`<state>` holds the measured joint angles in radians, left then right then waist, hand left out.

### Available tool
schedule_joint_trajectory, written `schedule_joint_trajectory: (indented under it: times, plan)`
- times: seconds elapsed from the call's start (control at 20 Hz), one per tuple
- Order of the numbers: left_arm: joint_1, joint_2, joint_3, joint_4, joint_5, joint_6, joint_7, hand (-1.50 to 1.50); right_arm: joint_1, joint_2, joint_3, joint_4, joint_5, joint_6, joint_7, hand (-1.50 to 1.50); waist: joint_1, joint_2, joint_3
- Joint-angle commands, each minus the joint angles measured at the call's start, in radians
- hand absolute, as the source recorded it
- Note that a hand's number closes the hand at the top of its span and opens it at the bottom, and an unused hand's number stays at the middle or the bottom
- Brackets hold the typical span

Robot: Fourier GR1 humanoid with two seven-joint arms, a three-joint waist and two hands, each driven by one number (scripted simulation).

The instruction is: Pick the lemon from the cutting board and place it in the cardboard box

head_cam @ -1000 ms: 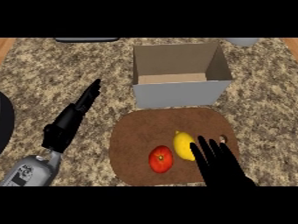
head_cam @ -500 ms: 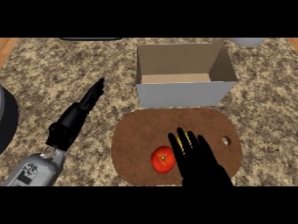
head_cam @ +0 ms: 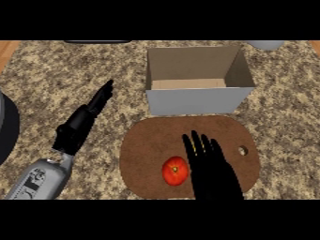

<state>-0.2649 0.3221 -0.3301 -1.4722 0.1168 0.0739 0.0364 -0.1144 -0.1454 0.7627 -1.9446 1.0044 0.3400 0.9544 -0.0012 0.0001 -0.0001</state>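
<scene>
Hovering flat and open, the right hand [head_cam: 214, 171] covers the lemon [head_cam: 195, 149] on the cutting board [head_cam: 148, 154]; cardboard box [head_cam: 198, 101] sits just beyond, left hand [head_cam: 86, 122] open too.

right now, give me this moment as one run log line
phase: reach | right hand open over lemon, mostly hiding it | tomato beside on cutting board | cardboard box empty | left hand open, resting

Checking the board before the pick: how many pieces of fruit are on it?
2: a red tomato on the cutting board, left of the right hand, and the lemon, only a yellow sliver between its fingers. More may be hidden.
</scene>
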Motion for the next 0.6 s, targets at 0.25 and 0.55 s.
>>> schedule_joint_trajectory:
  times: [0.25, 0.55]
  plan:
    - [0.102, -0.012, 0.065, -0.049, -0.037, -0.092, -0.029, 0.00, -0.016, 0.076, -0.014, 0.138, 0.105, -0.049, -0.067, -1.50, 0.004, -0.001, 0.000]
    - [0.118, -0.063, 0.085, -0.066, -0.108, -0.085, -0.022, 0.00, 0.067, 0.012, -0.058, 0.112, 0.097, -0.033, -0.142, -1.50, 0.001, -0.001, 0.000]
